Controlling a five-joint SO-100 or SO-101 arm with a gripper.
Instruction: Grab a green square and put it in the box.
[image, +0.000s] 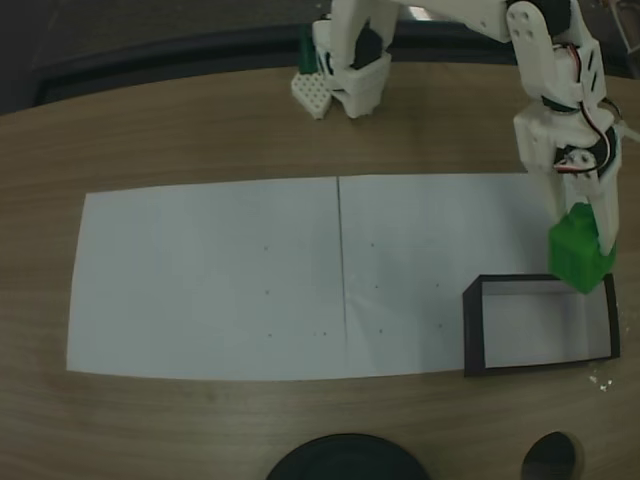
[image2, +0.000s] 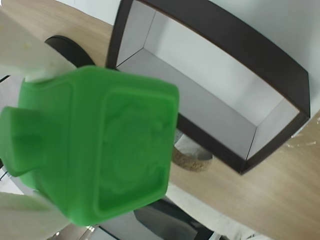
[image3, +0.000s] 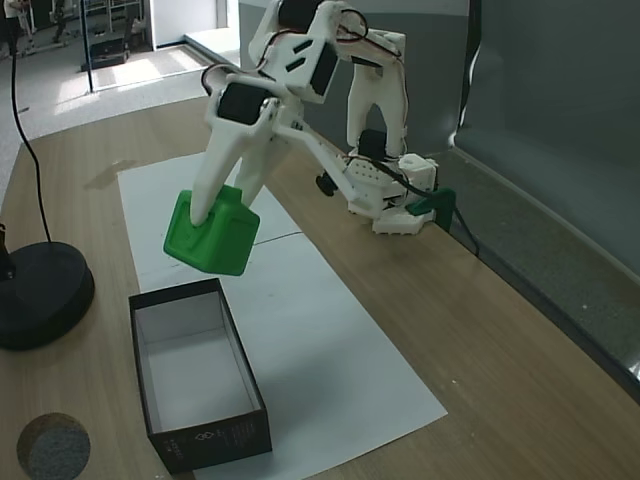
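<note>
- Cube first: green square (image2: 100, 150) sits closest to the wrist camera, embossed face toward the lens, a stub sticking out on its left side.
- Gripper (image3: 215, 215) clamped on the green square (image3: 212, 235); white fingers (image2: 30, 50) press it from above and below in the wrist view.
- Green square (image: 578, 250) is airborne, tilted, not touching anything but the gripper (image: 580, 225).
- Box (image3: 200, 375) lies below and just in front of the cube in a fixed view; cube hangs over the box's far end.
- In a fixed view from above, cube overlaps the top right corner of the box (image: 540, 325).
- Box (image2: 215, 85) interior is bare white floor, whitish walls.
- Box rests on white paper (image: 250, 280) spread over the wooden surface (image: 200, 130).
- Round black disc (image3: 40, 295) stands on the surface left of the box in a fixed view.
- Arm base (image3: 385, 200) is farthest back, at the surface's edge.
</note>
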